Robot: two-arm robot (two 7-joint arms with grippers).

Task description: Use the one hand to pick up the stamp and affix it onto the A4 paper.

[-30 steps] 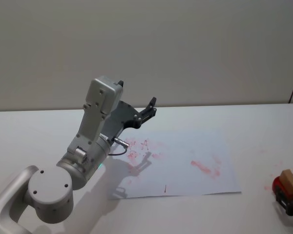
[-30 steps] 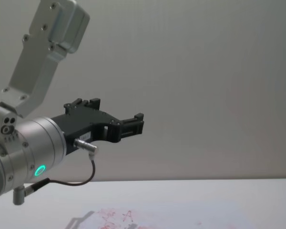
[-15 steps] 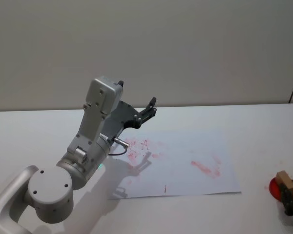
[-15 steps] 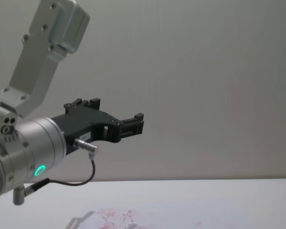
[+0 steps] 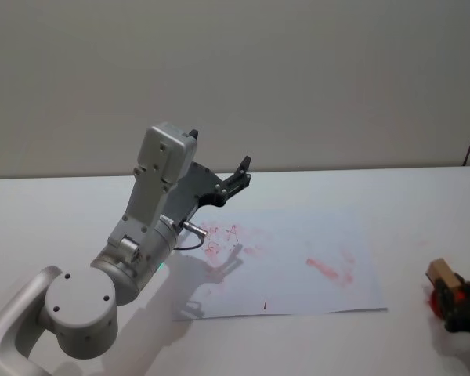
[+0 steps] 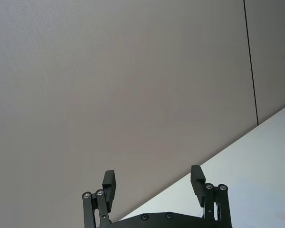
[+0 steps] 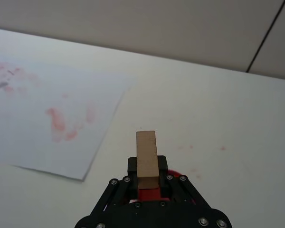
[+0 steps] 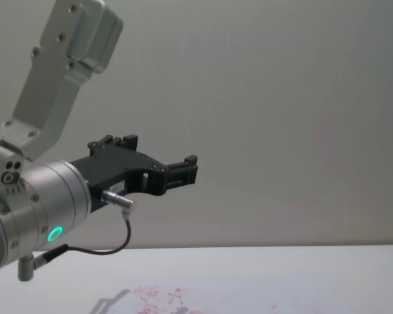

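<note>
Faintly, a red A (image 5: pixel 233 232) is being shown among red smudges on the paper (image 5: pixel 313 235) at mid-frame. At the lower right, the stamp (image 5: pixel 442 273) is being clamped by the right gripper (image 5: pixel 448 291), its long axis jutting out from the jaws. Bare table (image 5: pixel 411 235) is being left between it and the paper's right edge. The left gripper (image 5: pixel 244 171) is being held open, raised at centre left.

Your left arm (image 5: pixel 153 204) stands raised on the left, elbow bent high, and its silver wrist (image 8: pixel 46 209) glows green. Your left pincer (image 6: pixel 152 183) points away toward the far side, jaws spread wide. Your right pincer (image 7: pixel 147 175) sits low at the near right, jaws clamped on the stamp (image 7: pixel 146 151).
</note>
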